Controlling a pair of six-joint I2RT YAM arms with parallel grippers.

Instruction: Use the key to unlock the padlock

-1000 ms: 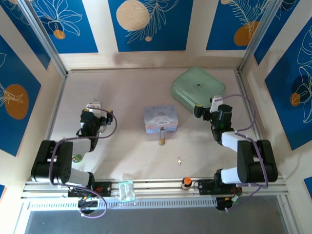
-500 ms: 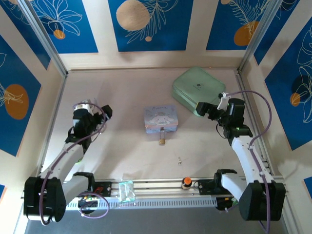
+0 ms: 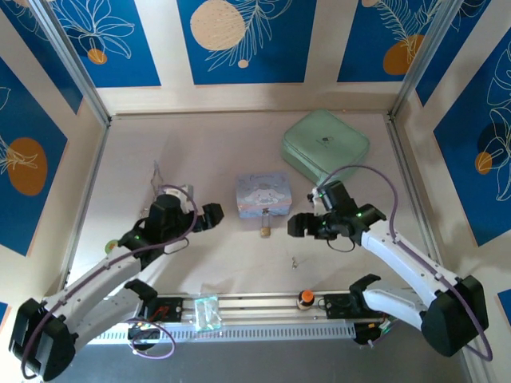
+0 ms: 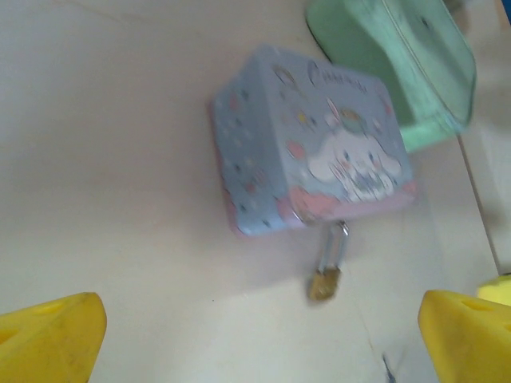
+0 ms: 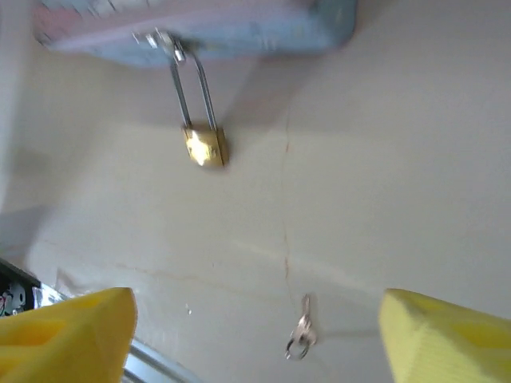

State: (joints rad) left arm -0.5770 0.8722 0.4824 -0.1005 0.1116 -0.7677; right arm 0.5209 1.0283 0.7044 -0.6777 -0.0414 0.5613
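The padlock (image 3: 264, 230), brass with a thin silver shackle, hangs from the front clasp of the blue tin (image 3: 263, 193) and lies on the table. The key (image 3: 295, 260) lies flat, a little nearer and to the right. My left gripper (image 3: 209, 215) hovers left of the padlock, open, its yellow fingers (image 4: 48, 339) wide apart with the padlock (image 4: 323, 283) ahead between them. My right gripper (image 3: 297, 226) hovers right of the padlock, open and holding nothing. In its wrist view the key (image 5: 300, 337) lies between the fingers (image 5: 68, 335), with the padlock (image 5: 205, 146) beyond.
A pale green soft case sits at the back right. Thin silver forceps (image 3: 156, 171) lie behind the left arm. An aluminium rail (image 3: 255, 303) along the near edge carries a clear packet (image 3: 207, 311) and an orange-capped item (image 3: 304, 299). Frame posts and panels wall the sides.
Both arms have swung in from the sides toward the table's middle. The left gripper moved right toward the blue tin. The right gripper moved left and nearer, over the key.
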